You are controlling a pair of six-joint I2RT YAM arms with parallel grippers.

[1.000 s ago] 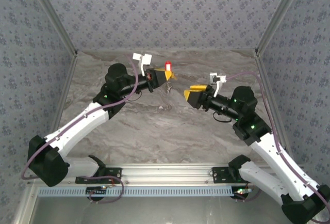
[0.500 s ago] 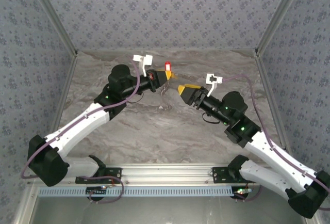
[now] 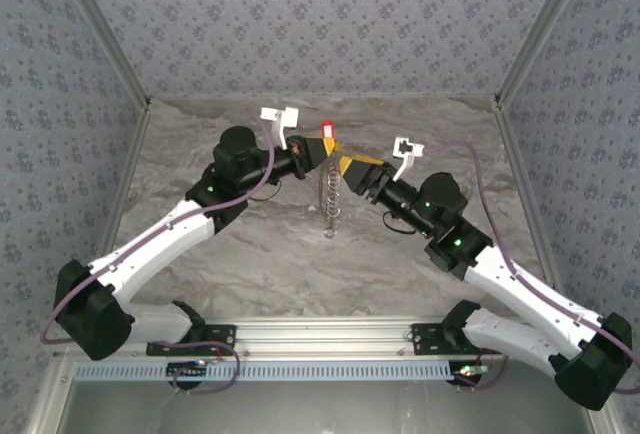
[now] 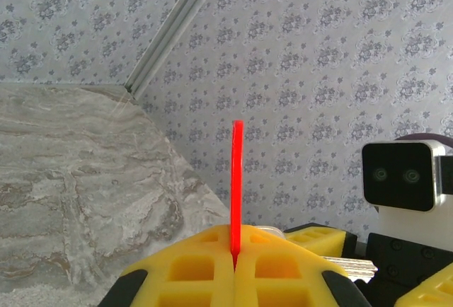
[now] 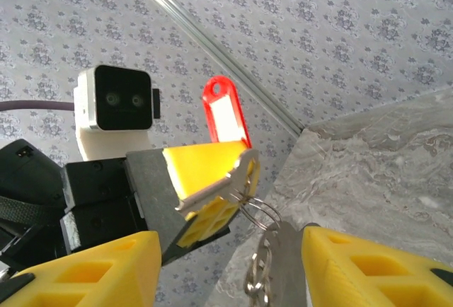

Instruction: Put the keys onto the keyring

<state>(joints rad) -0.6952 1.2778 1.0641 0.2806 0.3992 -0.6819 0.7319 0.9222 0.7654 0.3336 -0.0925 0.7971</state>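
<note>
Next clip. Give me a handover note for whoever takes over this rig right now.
Left gripper: shut on the key, red head upward.
Right gripper: open, fingers flanking the keyring, not gripping.
The keyring dangles from the key's metal end, between both grippers.
Done: key held up, ring hanging at it.
Left: whether it is fully threaded is unclear; check, then finish threading.

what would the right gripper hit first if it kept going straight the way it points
Probably the keyring, hanging from the key clamped in the left gripper. It lies straight ahead, between the open fingers of the right gripper, though depth is unclear.
</note>
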